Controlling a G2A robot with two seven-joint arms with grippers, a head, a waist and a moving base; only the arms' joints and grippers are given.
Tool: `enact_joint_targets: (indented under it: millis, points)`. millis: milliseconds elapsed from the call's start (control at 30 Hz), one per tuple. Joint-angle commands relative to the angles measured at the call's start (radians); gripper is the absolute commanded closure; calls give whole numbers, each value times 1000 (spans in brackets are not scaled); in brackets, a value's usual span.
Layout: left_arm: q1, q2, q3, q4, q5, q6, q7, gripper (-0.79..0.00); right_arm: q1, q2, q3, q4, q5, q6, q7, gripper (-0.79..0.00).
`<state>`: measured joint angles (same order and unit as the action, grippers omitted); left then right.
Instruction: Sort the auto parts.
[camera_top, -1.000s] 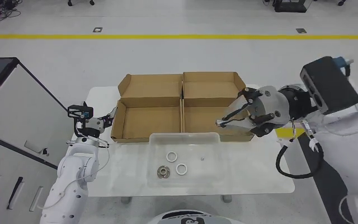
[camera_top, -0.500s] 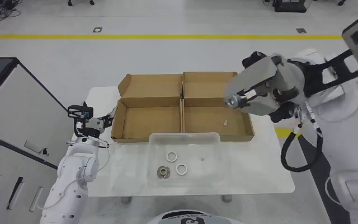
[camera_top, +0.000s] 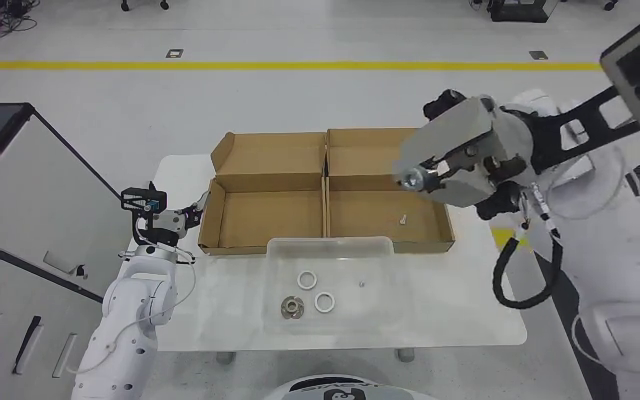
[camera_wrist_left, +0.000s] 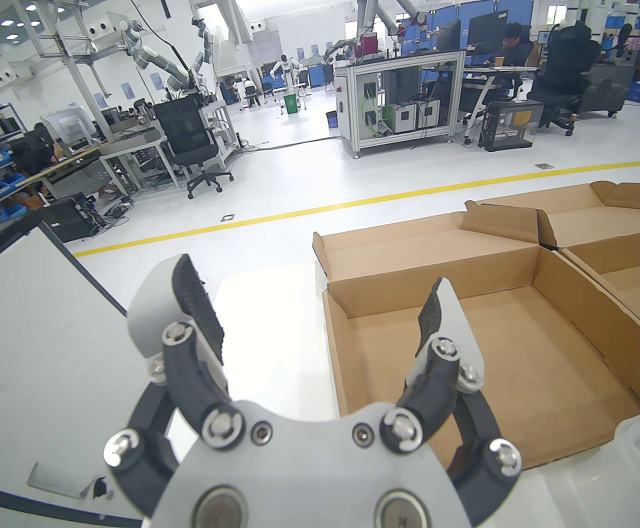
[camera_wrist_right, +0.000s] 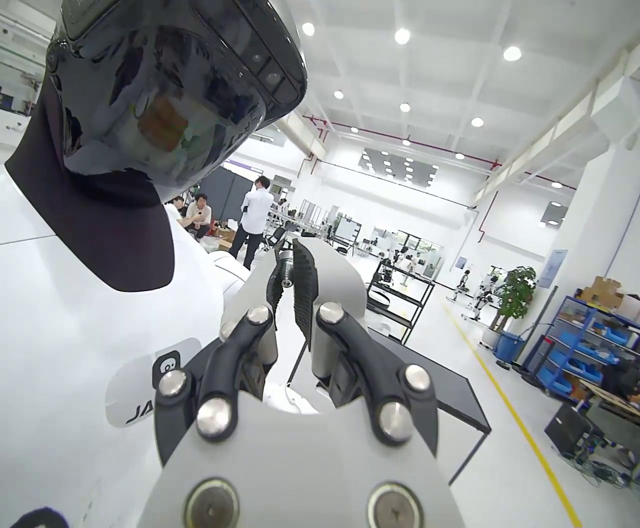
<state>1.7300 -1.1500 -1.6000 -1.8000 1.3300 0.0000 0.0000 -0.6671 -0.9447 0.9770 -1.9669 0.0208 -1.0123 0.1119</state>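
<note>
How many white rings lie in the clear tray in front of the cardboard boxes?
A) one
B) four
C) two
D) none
C. In the top view, one white ring and a second white ring lie in the clear tray, beside a round metal part.

Bright, open workshop hall.
Pale glossy floor (camera_top: 300, 100) crossed by a yellow line (camera_top: 300, 65); round ceiling lights (camera_wrist_right: 402, 36), black office chairs (camera_wrist_left: 192, 145), blue shelving (camera_wrist_right: 590, 350), potted plant (camera_wrist_right: 517, 287).
</note>
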Motion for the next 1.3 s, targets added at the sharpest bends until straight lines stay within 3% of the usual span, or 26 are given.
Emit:
enact_joint_targets:
  millis: [0, 367, 633, 967, 1267]
  points:
    - [0, 0, 0, 0, 0, 0, 0, -785, 0, 0, 0, 0, 0, 0, 0, 0]
    - [0, 0, 0, 0, 0, 0, 0, -785, -117, -16, 17, -67, 83, 0, -84, 0]
    - [0, 0, 0, 0, 0, 0, 0, -785, -178, -45, 44, -104, 53, 0, -165, 0]
    - [0, 0, 0, 0, 0, 0, 0, -785, -192, -59, 82, -68, -91, 0, -47, 0]
    - [0, 0, 0, 0, 0, 0, 0, -785, -211, -64, 95, -66, -74, 0, 2, 0]
